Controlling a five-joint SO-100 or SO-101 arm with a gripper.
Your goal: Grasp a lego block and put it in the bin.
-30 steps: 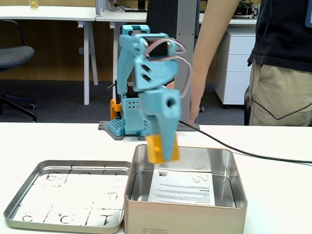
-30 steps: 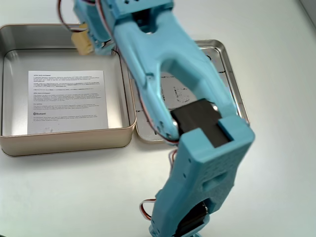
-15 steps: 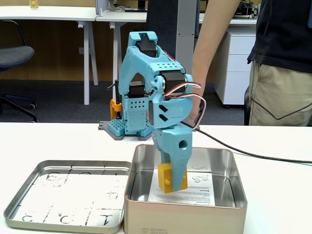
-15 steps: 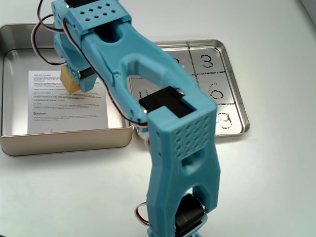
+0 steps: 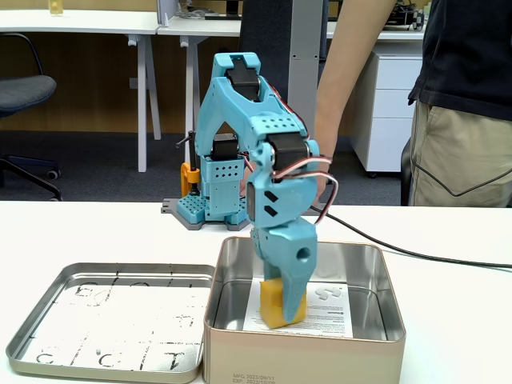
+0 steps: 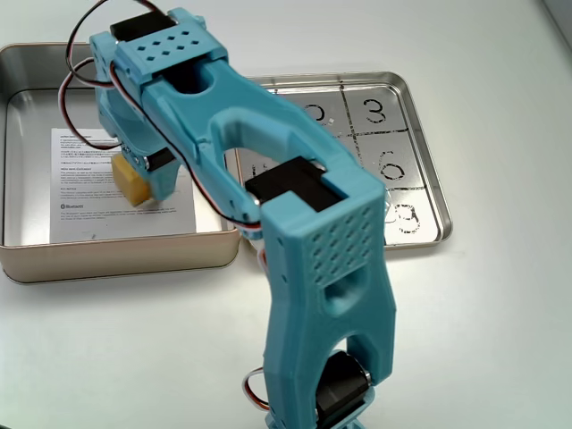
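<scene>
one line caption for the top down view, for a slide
Blue arm lowers the yellow lego block into the square tin, beside the numbered tray.

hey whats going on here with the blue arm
A blue robot arm has its gripper reaching down into the deep silver tin, shut on a yellow lego block. The block sits low over the white paper sheet on the tin's bottom, not yet released. A shallow numbered tray lies beside the tin, and a person stands behind the table.
</scene>
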